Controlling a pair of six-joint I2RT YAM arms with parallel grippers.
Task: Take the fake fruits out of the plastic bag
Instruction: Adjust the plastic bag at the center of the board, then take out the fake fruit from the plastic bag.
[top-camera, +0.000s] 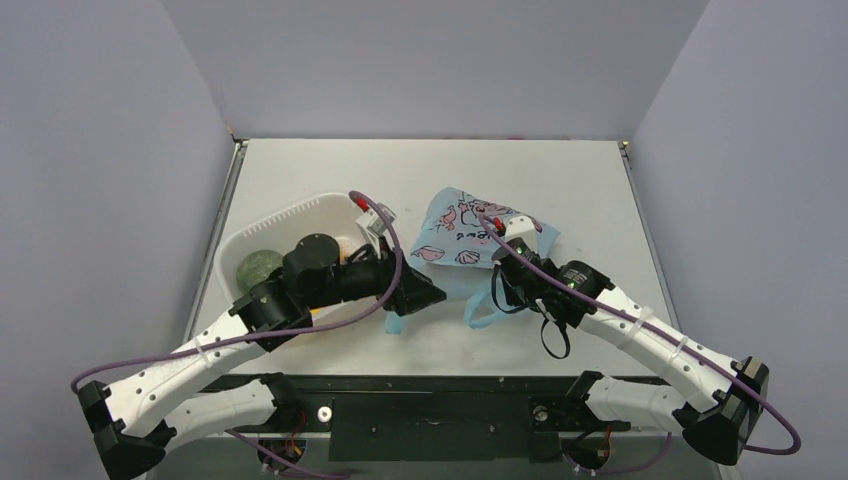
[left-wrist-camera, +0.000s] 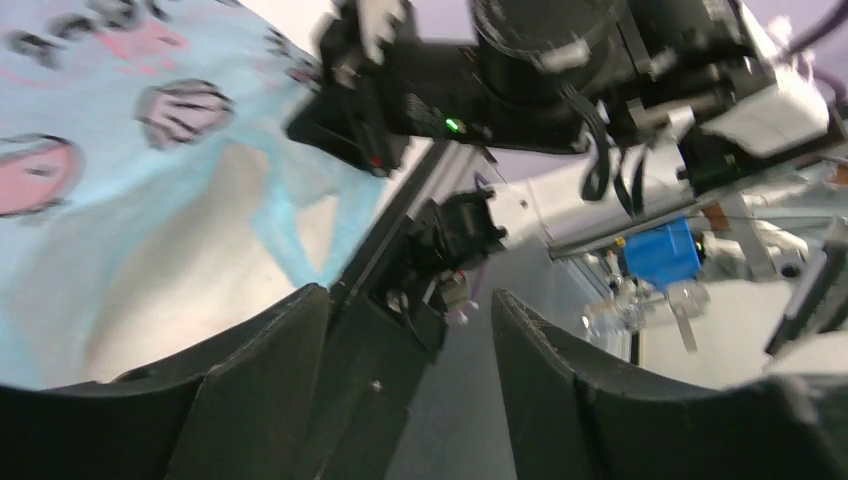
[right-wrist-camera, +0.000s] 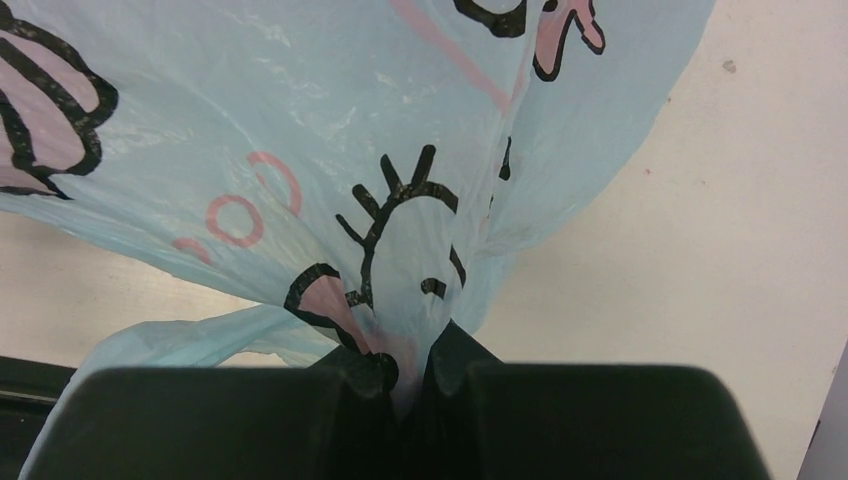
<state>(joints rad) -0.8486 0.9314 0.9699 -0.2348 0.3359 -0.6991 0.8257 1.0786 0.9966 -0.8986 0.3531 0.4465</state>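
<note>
The plastic bag (top-camera: 462, 236) is light blue with pink prints and lies bunched at mid-table. Its loop handles (top-camera: 480, 310) trail toward the front edge. My right gripper (top-camera: 500, 288) is shut on a fold of the bag; in the right wrist view the film (right-wrist-camera: 300, 110) is pinched between the fingertips (right-wrist-camera: 410, 365). My left gripper (top-camera: 428, 295) is open and empty, just left of the bag's near corner. In the left wrist view its fingers (left-wrist-camera: 405, 300) frame the table's front edge, with the bag (left-wrist-camera: 110, 150) at upper left. No fake fruits show in the bag; the bag's inside is hidden.
A white slotted tub (top-camera: 285, 222) stands at the left, with a round green melon (top-camera: 258, 266) inside and my left arm over it. The table's front edge with a black rail (top-camera: 420, 385) runs close below both grippers. Grey walls enclose the sides.
</note>
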